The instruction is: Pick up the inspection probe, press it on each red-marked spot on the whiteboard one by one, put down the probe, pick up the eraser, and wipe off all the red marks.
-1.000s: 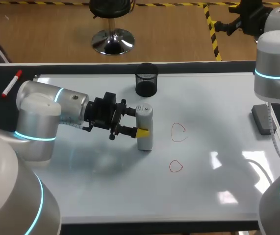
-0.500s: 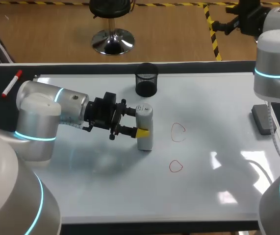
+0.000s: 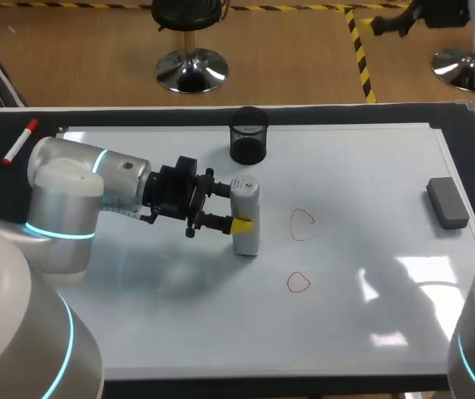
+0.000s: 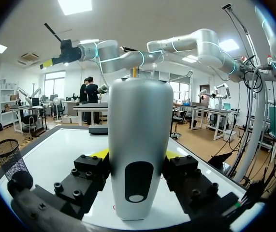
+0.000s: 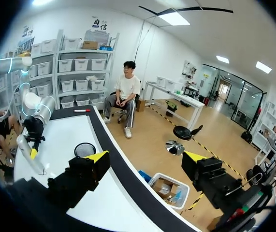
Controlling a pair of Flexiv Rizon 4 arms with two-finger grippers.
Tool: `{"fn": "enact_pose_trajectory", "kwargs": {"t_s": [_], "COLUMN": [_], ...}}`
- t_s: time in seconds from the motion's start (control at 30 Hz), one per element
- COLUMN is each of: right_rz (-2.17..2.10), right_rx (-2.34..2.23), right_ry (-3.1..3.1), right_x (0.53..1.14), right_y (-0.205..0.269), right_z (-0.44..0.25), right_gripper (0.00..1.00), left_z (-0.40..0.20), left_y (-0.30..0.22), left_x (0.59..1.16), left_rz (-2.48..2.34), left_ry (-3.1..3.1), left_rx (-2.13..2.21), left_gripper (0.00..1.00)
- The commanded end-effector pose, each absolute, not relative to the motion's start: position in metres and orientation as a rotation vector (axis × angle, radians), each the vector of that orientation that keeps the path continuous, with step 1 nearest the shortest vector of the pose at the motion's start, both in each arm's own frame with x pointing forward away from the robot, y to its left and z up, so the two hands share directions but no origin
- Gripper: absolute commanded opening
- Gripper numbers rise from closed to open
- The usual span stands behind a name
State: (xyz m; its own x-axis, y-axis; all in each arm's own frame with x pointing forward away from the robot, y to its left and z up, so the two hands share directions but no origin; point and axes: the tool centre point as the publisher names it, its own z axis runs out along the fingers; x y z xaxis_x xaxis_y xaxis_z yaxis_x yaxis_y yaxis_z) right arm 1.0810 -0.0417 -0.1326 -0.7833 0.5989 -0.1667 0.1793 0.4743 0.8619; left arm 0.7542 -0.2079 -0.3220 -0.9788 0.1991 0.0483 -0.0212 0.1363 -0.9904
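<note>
Glossy whiteboard counter (image 3: 362, 179), two red looped marks (image 3: 303, 224) (image 3: 299, 283), grey block eraser (image 3: 447, 202) at right edge, left tool (image 3: 239, 208) pinching upright white inspection probe (image 3: 246, 234) left of marks, right tool (image 5: 146, 155) spread, its arm newly withdrawn from eraser

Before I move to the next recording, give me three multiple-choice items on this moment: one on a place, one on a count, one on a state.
1. Where does the eraser lie?
A. on the whiteboard, near its right edge
B. at the whiteboard's left edge
C. off the table

2. How many red marks are on the whiteboard?
A. one
B. two
C. four

3. The left gripper is:
A. open, touching nothing
B. shut on the probe
C. shut on the eraser

Answers:
1 A: the grey block sits by the right edge.
2 B: two red outlines show right of the probe.
3 B: it clamps the upright probe from both sides.
</note>
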Motion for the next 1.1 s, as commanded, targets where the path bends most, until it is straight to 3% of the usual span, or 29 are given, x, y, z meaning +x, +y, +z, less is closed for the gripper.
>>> {"fn": "enact_pose_trajectory", "kwargs": {"t_s": [0.03,0.13,1.1], "right_rz": [1.04,0.844,0.844], "right_rx": [0.781,1.029,1.029], "right_ry": [2.48,2.533,2.533], "right_x": [1.0657,1.0608,1.0608], "right_y": [-0.0553,-0.063,-0.063], "right_z": [-0.1189,-0.1171,-0.1171], "right_gripper": [1.0,1.0,1.0], "left_z": [-0.329,-0.329,-0.329], "left_y": [-0.2069,-0.2069,-0.2069], "left_x": [0.7523,0.7523,0.7523], "left_rz": [1.956,1.956,1.956], "left_ry": [-2.232,-2.232,-2.232], "left_rx": [-0.177,-0.177,-0.177], "left_gripper": [0.0,0.0,0.0]}}
